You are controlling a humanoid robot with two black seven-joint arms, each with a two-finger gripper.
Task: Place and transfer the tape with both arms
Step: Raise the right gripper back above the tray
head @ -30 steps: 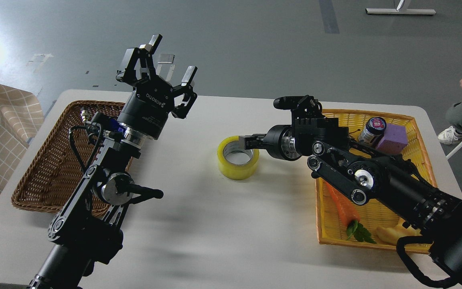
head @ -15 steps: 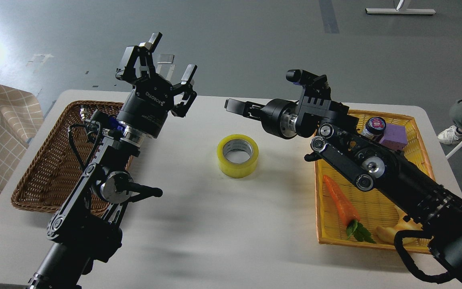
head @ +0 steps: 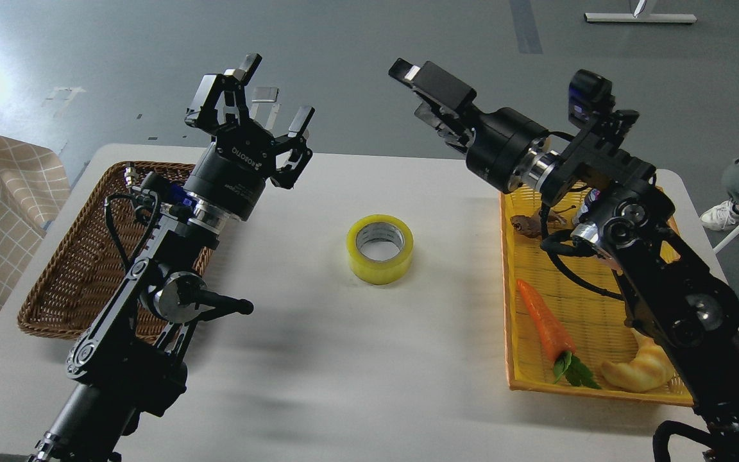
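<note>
The tape (head: 380, 249), a yellow roll with a whitish core, lies flat on the white table (head: 344, 385) near its middle, with nothing touching it. My left gripper (head: 276, 90) is open and empty, raised above the table's back left, well left of the tape. My right gripper (head: 413, 90) is raised high above the table's back edge, up and to the right of the tape. Its fingers stand apart and hold nothing.
A brown wicker basket (head: 55, 276) stands at the left under my left arm. A yellow basket (head: 523, 378) at the right holds an orange carrot (head: 541, 321), a pale croissant (head: 639, 371) and a small brown thing (head: 525, 224). A person's shoe (head: 719, 215) is at the far right.
My right gripper let go of the tape, then rose and drew back to the right, away from it. The tape stays on the table. My left arm has hardly moved.
</note>
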